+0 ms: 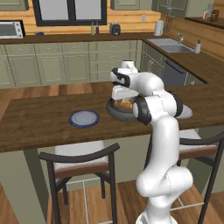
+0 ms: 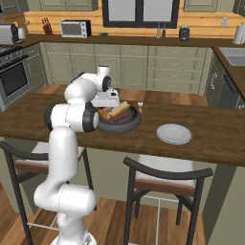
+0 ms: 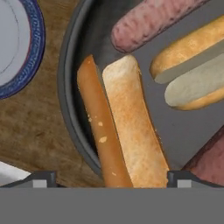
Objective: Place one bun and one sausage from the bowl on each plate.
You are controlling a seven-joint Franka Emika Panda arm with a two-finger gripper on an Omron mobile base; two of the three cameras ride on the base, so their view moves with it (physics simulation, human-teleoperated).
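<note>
The dark bowl holds several buns and sausages. A split golden bun lies lengthwise between my finger tips, and my gripper stands open just above it. A second bun lies open to the right. One sausage rests at the top of the bowl and another at the lower right. A blue-rimmed plate sits beside the bowl. In the left base view my gripper hangs over the bowl, with one plate to its left and another plate partly behind my arm.
The bowl and a plate stand on a long wooden counter. Two dark-framed chairs are tucked under its near edge. Kitchen cabinets and a sink lie beyond.
</note>
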